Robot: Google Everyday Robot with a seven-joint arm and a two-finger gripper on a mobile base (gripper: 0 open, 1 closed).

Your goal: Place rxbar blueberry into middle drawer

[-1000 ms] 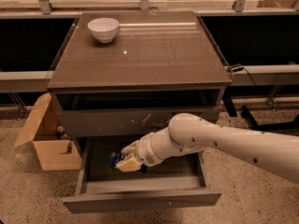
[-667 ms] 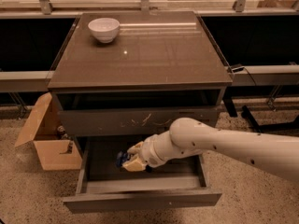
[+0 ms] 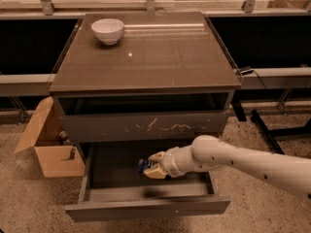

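The small dark-blue-wrapped rxbar blueberry is gripped tight in the tan end effector, low inside the open grey middle drawer; only release appears left.

No readable lettering, even on rxbar blueberry in pincer above middle drawer.

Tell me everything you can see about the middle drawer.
The middle drawer is a wide, shallow grey drawer, pulled out below the scratched drawer. Its front panel looks plain and its inside is dark. The end effector reaches over its interior, holding the rxbar blueberry above its floor.
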